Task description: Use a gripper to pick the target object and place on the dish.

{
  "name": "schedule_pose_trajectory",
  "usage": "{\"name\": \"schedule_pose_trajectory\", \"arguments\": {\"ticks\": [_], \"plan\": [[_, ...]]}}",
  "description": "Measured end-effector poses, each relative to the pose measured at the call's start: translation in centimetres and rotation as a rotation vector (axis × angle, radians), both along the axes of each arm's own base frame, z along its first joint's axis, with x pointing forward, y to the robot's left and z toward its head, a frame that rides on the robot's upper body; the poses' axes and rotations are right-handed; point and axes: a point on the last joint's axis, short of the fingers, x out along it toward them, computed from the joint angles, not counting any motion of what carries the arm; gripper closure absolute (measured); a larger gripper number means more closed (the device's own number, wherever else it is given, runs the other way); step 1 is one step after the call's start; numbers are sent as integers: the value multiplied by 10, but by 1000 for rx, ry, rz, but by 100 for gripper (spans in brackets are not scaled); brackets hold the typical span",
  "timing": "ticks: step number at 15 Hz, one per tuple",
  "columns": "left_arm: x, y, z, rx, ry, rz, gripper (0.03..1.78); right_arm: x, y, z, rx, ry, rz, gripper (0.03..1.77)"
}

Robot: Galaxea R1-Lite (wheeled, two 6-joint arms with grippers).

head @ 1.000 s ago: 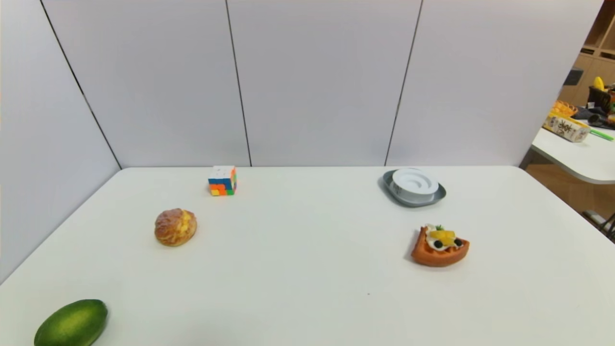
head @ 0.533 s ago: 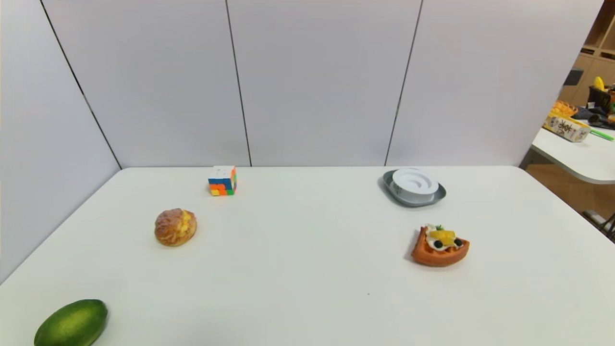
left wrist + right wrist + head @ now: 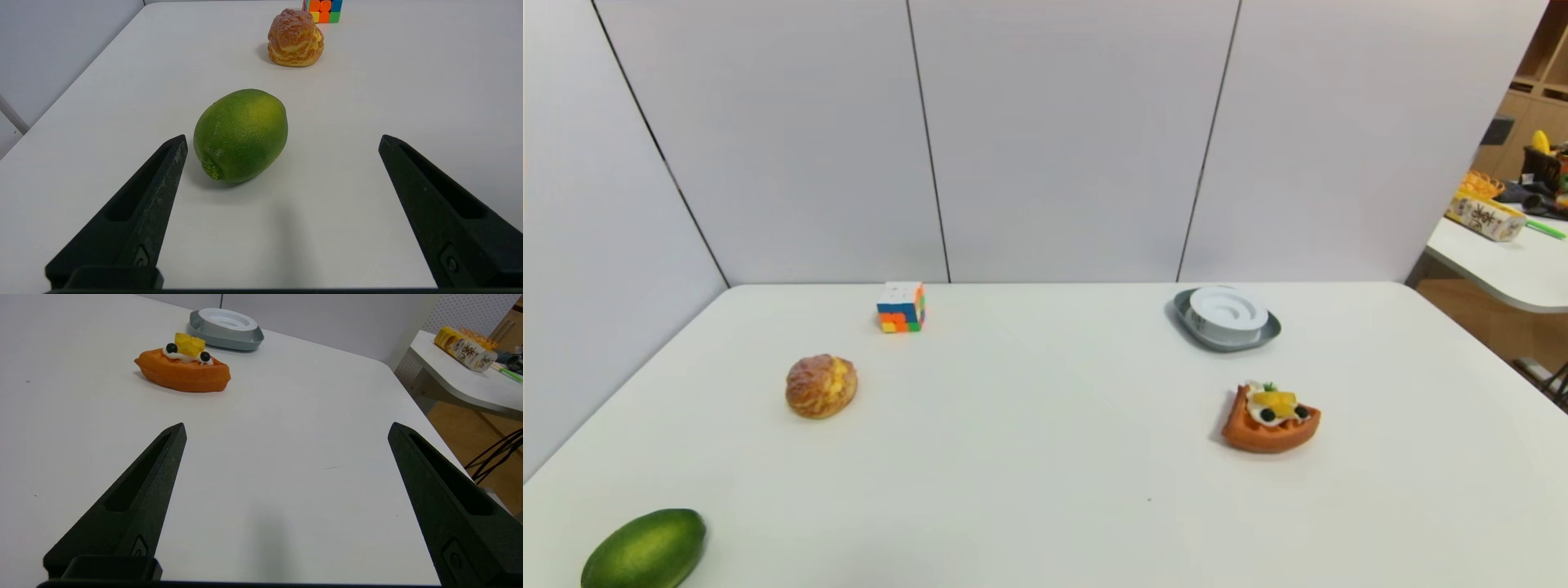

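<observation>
The table (image 3: 1045, 457) is white and matte, with rounded far corners. Grey wall panels (image 3: 1062, 139) close off its far edge and the robot's left side. On the right the room opens onto a wooden floor, shelving and a second white table (image 3: 461, 381) carrying a yellow carton (image 3: 466, 349).

Both grippers sit at the near edge, pointing level across the table, and neither appears in the head view. The left gripper (image 3: 282, 141) has its jaws wide apart and empty; a lime (image 3: 241, 134) lies just ahead of its tips, apart from both, with a puff pastry (image 3: 295, 38) farther ahead. The cube (image 3: 322, 5) beyond it is cut off by the frame edge there.

The right gripper (image 3: 286, 430) likewise stands fully spread, holding nothing. A waffle (image 3: 182, 369) lies ahead of it, nearer its left finger. Beyond the waffle, the disc (image 3: 1227, 310) rests on the dish (image 3: 1262, 336). The dish's near rim is partly hidden behind the waffle topping in the right wrist view. The rim marks on the disc cannot be made out.
</observation>
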Motion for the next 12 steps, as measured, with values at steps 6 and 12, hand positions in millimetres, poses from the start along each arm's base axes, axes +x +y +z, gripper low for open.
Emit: {"name": "schedule_pose_trajectory", "arguments": {"ticks": [6,12], "plan": [[0,0,0,0,0,0,12,0,0,0,5,0,-2,9],[0,0,0,0,0,0,12,0,0,0,3,0,-1,9]]}}
